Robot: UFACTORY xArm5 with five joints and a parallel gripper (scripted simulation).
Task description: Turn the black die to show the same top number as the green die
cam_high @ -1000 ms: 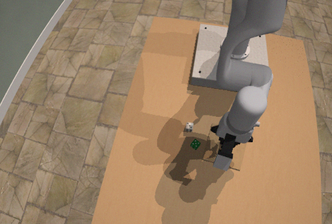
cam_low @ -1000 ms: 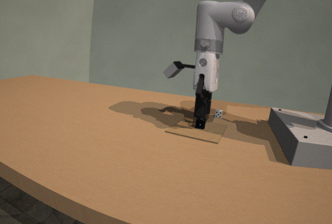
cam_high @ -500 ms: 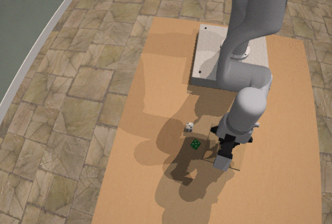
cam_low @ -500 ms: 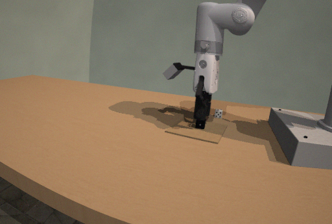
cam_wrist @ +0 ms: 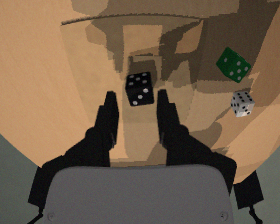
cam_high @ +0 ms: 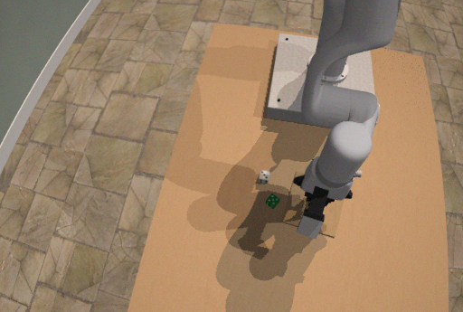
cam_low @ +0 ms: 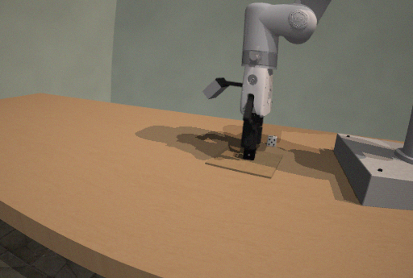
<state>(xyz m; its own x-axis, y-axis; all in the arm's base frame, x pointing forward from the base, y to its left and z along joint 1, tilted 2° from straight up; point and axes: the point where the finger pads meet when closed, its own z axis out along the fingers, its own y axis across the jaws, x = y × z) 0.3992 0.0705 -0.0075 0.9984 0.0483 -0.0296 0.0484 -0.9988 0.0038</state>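
Worktop (cam_low: 101,173): a long tan wooden surface over a tiled floor; it carries my base, the mat and all three dice.

My base (cam_high: 282,77): a pale grey block set towards one short end of the worktop, roughly midway between the two long edges.

My arm (cam_low: 278,24): it reaches out from the base along the worktop and bends straight down over the mat, casting layered shadows around the dice.

Mat (cam_low: 264,168): a thin square the same tan as the worktop, lying flat in the middle stretch, between my base and the far short end.

My end effector (cam_wrist: 136,106): pointing straight down, lowered close to the mat, its two black fingers part-way apart with one on either side of the black die. It is released and grips nothing; in the wrist view a sliver of mat shows between each finger and the die.

Black die (cam_wrist: 139,88): resting on the mat between my fingertips, slightly skewed to the fingers. I read several white pips on the face turned to the wrist camera, though the picture is coarse.

Green die (cam_high: 272,201): near the mat's edge on the side away from my arm, well apart from the black die; its pips are plain to see in the wrist view.

White die (cam_high: 263,176): on the bare worktop just off the mat's corner, beside the green die and nearer my base.
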